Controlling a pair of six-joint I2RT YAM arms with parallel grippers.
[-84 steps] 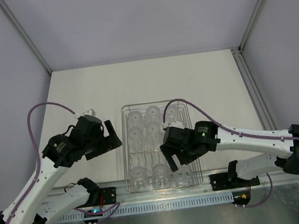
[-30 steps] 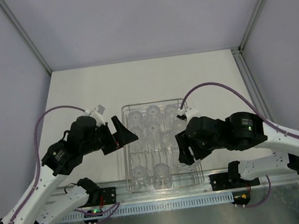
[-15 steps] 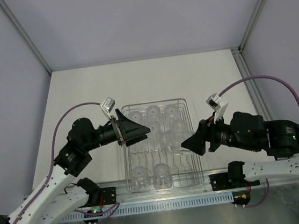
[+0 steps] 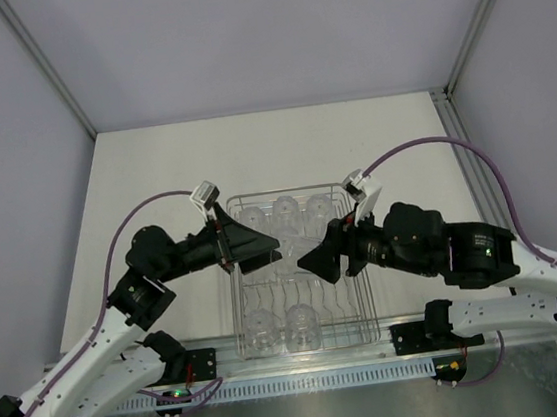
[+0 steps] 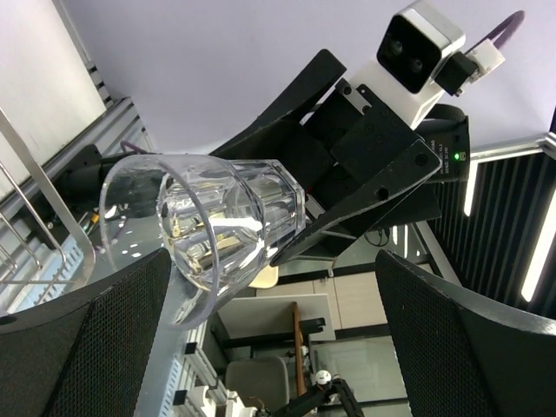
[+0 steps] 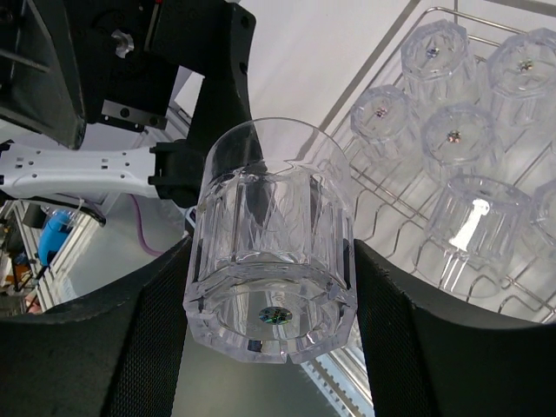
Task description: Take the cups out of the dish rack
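Handover over dish rack (image 4: 237, 304) | right gripper (image 4: 310, 262) is clamping a cup (image 6: 274, 261) on its side, mouth facing left gripper (image 4: 269, 253) | left jaws are standing apart | left should be closing fully before right frees.

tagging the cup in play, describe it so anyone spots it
Start at the silver wire dish rack. Above it, the right gripper is shut on one clear cup, tipped sideways, mouth toward the open left gripper. The other cups sit in the rack; only this one is airborne.
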